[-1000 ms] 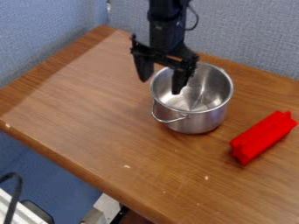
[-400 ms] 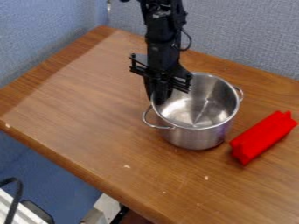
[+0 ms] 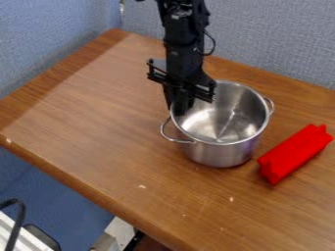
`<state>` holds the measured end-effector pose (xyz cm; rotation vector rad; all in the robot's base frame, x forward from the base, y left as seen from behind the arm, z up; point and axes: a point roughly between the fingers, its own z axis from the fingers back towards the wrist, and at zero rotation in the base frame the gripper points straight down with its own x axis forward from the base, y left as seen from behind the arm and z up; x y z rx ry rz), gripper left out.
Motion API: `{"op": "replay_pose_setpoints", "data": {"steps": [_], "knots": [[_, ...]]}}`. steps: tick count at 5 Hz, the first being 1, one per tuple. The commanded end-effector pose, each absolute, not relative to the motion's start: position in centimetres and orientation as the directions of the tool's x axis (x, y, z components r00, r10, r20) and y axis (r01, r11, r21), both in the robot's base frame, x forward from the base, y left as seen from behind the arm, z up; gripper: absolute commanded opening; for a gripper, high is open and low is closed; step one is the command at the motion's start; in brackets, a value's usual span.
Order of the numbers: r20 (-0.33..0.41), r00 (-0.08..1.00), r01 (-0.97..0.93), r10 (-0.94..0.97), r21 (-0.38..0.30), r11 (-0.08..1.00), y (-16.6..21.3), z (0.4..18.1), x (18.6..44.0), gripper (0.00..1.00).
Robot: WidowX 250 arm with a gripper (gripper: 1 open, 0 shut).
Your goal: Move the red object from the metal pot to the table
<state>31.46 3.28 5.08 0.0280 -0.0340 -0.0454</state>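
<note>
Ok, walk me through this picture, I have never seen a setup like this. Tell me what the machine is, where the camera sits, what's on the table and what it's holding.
The dark upright thing is a robot arm, and its lower end is a gripper, a two-fingered claw pointing straight down. One camera looks down on the scene from above and to one side, at an angle. On the brown wooden table stands a shiny metal pot, which looks empty inside. To the right of the pot, lying on the table and apart from it, is a red block. The gripper is at the pot's near-left rim with its fingers drawn together, apparently pinching the pot's wall or rim. It is not holding the red block.
</note>
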Motion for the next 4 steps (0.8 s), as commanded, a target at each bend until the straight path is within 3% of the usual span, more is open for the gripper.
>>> {"op": "replay_pose_setpoints", "data": {"steps": [1,4], "knots": [[0.068,0.995,0.065,-0.067,0.035,0.997,3.47,6.10,32.28,0.00],[0.079,0.982,0.171,-0.173,0.038,0.985,2.66,6.10,33.21,0.00]]}}
